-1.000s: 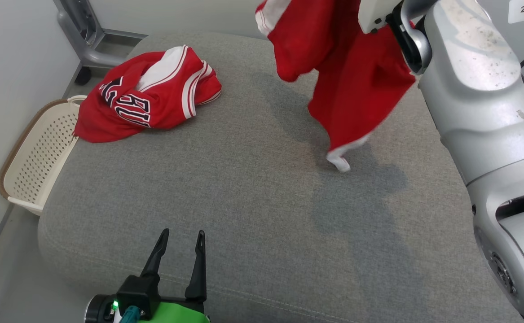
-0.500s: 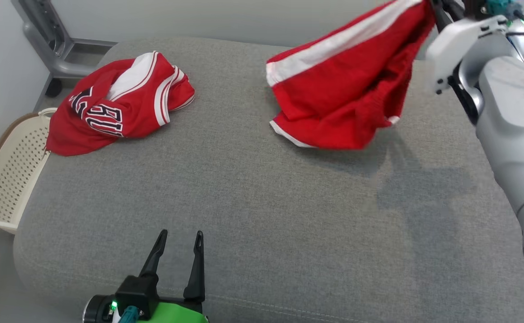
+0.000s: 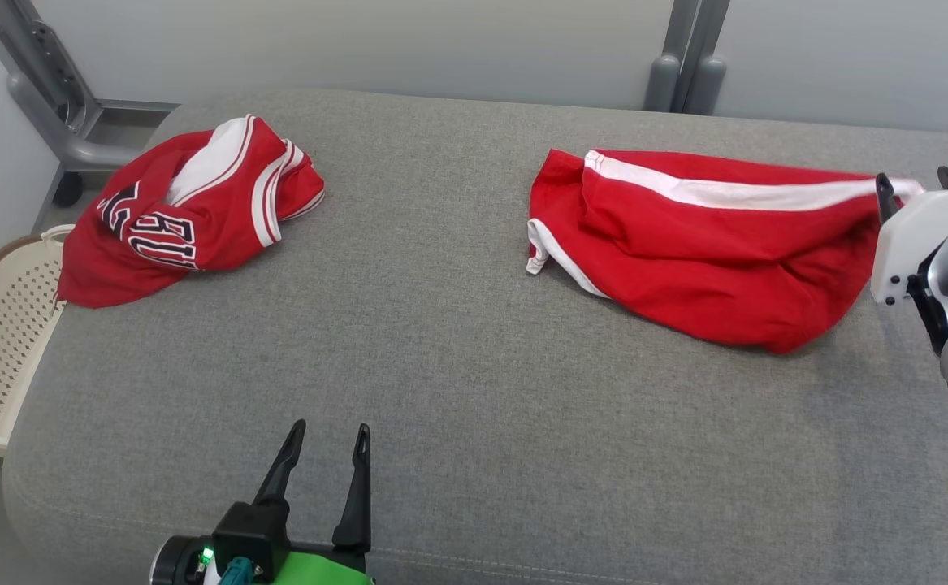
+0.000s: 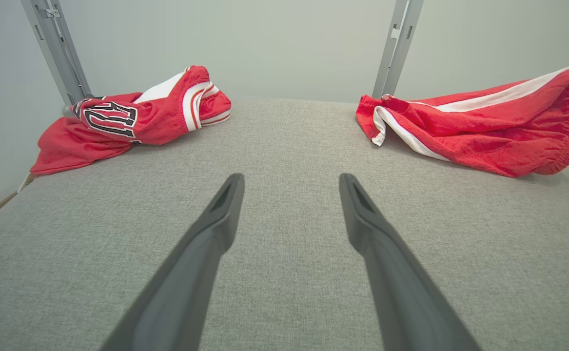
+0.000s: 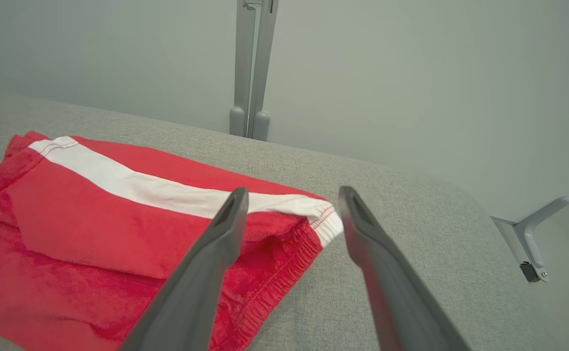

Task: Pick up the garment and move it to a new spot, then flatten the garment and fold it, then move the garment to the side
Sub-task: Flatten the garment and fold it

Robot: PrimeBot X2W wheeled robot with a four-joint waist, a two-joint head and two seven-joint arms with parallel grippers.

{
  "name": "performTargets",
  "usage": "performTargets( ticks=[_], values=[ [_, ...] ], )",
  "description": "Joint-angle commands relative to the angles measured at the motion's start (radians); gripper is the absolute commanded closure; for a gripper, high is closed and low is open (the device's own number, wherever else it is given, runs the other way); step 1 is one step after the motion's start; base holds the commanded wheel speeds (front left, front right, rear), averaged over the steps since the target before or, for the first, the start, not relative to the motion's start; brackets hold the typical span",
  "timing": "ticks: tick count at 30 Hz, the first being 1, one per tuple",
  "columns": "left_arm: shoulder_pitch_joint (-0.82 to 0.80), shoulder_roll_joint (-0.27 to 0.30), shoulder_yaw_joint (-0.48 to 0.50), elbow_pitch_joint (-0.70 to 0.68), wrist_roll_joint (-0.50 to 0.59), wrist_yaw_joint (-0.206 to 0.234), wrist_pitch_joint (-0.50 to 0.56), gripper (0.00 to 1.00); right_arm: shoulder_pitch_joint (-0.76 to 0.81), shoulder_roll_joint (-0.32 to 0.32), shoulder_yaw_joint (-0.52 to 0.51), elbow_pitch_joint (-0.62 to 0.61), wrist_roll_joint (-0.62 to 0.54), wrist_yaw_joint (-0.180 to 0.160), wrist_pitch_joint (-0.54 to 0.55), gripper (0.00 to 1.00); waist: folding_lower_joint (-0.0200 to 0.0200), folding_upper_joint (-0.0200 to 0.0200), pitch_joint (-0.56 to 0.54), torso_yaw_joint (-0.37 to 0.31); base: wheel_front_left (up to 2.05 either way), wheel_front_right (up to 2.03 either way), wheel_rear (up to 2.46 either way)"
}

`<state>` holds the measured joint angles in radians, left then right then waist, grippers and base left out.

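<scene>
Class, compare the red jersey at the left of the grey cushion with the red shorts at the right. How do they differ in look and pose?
The jersey carries black lettering edged in white; the shorts have white stripes but no lettering. The jersey is bunched in a heap; the shorts lie stretched out and flatter. Both are red with white trim and rest on the cushion.
</scene>
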<state>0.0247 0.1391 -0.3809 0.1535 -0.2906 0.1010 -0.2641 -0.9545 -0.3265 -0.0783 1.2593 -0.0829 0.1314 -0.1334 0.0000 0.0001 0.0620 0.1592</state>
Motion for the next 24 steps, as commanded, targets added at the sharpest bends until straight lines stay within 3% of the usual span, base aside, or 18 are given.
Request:
performTargets(
  ticks=[1,6,11,17,24],
  values=[
    [0.005,0.006,0.001,0.001,0.005,0.000,-0.001,0.00,0.018,0.003,-0.010,-0.003,-0.012,-0.001,0.000,0.00,0.0000,-0.0001,-0.003,-0.001,0.00,0.00,0.00],
    [0.010,0.013,-0.002,0.004,0.003,0.004,0.002,0.00,0.086,0.022,-0.109,-0.033,-0.093,-0.001,0.020,0.00,0.0000,-0.0001,-0.019,-0.001,0.00,0.00,0.00],
    [0.015,0.019,0.000,0.001,-0.001,0.011,0.002,0.00,0.156,0.096,-0.165,-0.065,-0.138,-0.001,0.047,0.00,0.0000,-0.0001,-0.031,-0.005,0.00,0.00,0.00],
    [0.019,0.019,0.001,-0.004,-0.006,0.020,0.002,0.00,0.226,0.189,-0.159,-0.099,-0.173,-0.001,0.082,0.00,0.0000,-0.0001,-0.038,-0.014,0.00,0.00,0.00],
    [0.016,0.014,-0.006,-0.004,-0.012,0.021,0.001,0.00,0.304,0.241,-0.106,-0.155,-0.214,-0.001,0.135,0.00,0.0000,-0.0001,-0.035,-0.012,0.00,0.00,0.00]
  ],
)
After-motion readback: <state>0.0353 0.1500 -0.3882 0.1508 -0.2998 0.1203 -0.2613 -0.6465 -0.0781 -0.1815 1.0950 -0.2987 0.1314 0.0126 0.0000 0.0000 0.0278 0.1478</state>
